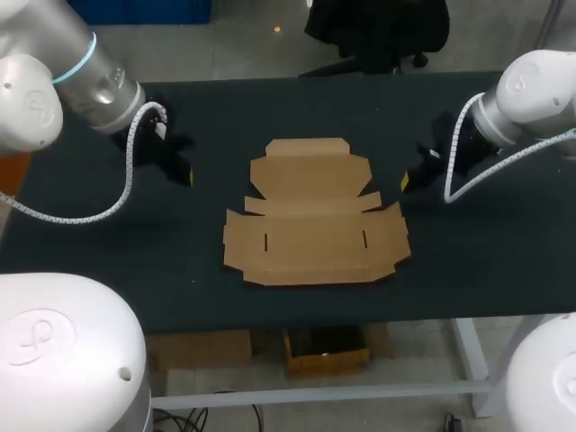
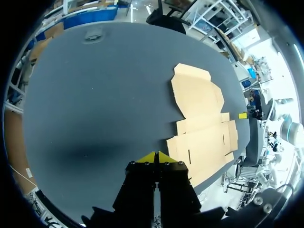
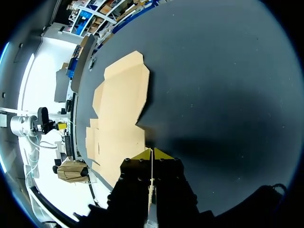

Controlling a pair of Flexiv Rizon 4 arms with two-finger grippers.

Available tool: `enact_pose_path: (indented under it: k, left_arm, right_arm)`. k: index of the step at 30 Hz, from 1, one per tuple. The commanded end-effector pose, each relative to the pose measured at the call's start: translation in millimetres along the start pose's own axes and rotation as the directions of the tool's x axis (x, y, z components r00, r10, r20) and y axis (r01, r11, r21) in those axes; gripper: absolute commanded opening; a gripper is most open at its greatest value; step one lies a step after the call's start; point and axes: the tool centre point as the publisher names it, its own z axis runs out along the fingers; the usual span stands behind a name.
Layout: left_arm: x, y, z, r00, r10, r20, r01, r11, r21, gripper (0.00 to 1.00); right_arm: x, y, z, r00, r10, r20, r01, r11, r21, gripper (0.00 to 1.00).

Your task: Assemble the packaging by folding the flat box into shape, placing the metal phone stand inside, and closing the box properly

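At left arm tip: left end effector closed, the two yellow tips pressed together, nothing between them. It hangs over bare dark worktop, with a soft shadow on the surface ahead of it. Flat box lies ahead of this end effector and off to one side, its nearest corner close to the tips but not touching.

Right end effector same state: closed, yellow tips meeting, empty. It also hangs over bare worktop, dark shadow just ahead. The flat box edge runs close beside the tips; contact not seen.

Head view: the flat box sits at the middle of the worktop, between the two end effectors, left one off its far-left side, right one off its right side. Both are near it, both clear of it. The flat box is brown cardboard, fully unfolded and lying flat. Its larger panel is toward the near edge, with two short slits and side flaps spread out. Its smaller panel is toward the far edge, with a tab on its far end and angled side flaps.

Left arm comes in from the far-left corner, white with a blue ring, a white cable looping below it. Right arm comes in from the far-right side, white, with cables hanging by the wrist.
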Motion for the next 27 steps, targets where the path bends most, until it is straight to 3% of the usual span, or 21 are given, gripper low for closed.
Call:
enact_pose_path:
  k: [1,16,27]
  left_arm:
    - [-0.4,-3.4,10.5,1.000,0.006,-0.013,-0.006,1.000,-0.011,0.00]
    - [8.8,-7.4,52.5,0.992,0.113,-0.054,-0.113,0.994,0.003,0.00]
    - [9.1,-13.3,59.0,0.991,0.107,-0.085,-0.106,0.994,0.012,0.00]
  right_arm:
    - [-5.3,-7.0,0.2,1.000,-0.018,-0.009,0.018,0.999,-0.032,0.00]
    - [-16.1,-2.5,5.9,0.998,-0.031,-0.053,0.029,0.999,-0.044,0.00]
    - [-15.6,-1.1,6.6,0.997,-0.026,-0.066,0.023,0.998,-0.051,0.00]
